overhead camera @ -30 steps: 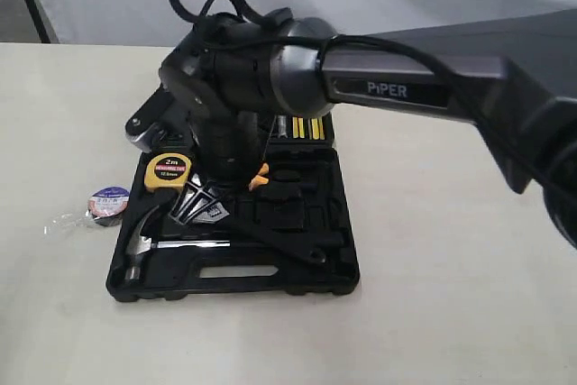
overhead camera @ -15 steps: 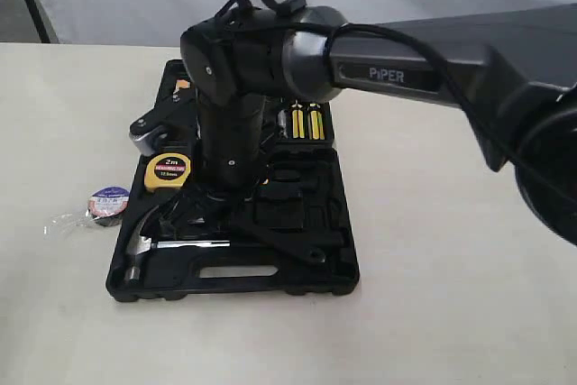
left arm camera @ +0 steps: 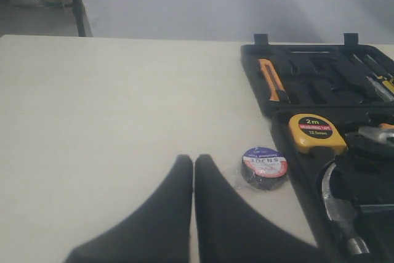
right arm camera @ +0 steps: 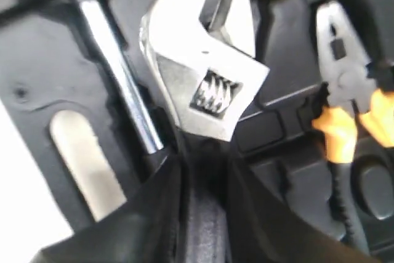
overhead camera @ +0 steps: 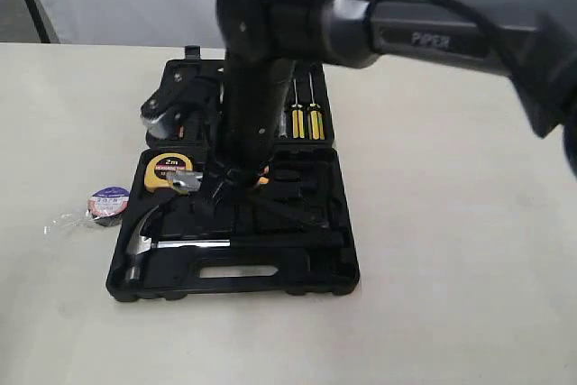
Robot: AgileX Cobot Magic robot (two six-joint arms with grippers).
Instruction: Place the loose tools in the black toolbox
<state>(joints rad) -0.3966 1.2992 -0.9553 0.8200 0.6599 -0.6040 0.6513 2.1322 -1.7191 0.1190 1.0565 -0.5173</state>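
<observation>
The black toolbox (overhead camera: 270, 288) lies open on the table. The claw hammer (overhead camera: 144, 239) rests in its front half, and its shaft (right arm camera: 120, 78) shows in the right wrist view. My right gripper (overhead camera: 213, 190) reaches down into the case, shut on the black handle of the adjustable wrench (right arm camera: 203, 78). The wrench's silver head (overhead camera: 185, 183) points toward the tape measure. The small tape roll (overhead camera: 108, 203) in clear wrap lies on the table left of the case. My left gripper (left arm camera: 194, 159) is shut and empty, high above the table.
A yellow tape measure (overhead camera: 176, 171) and orange-handled pliers (right arm camera: 337, 129) sit in the case. Yellow screwdrivers (overhead camera: 303, 122) and an orange knife (left arm camera: 271, 79) fill the rear half. The right arm (overhead camera: 433, 38) stretches over the toolbox from the right.
The right arm's wrist has risen and shifted right. Its jaws now grip the wrench handle, and the wrench's silver head shows beside the tape measure.
</observation>
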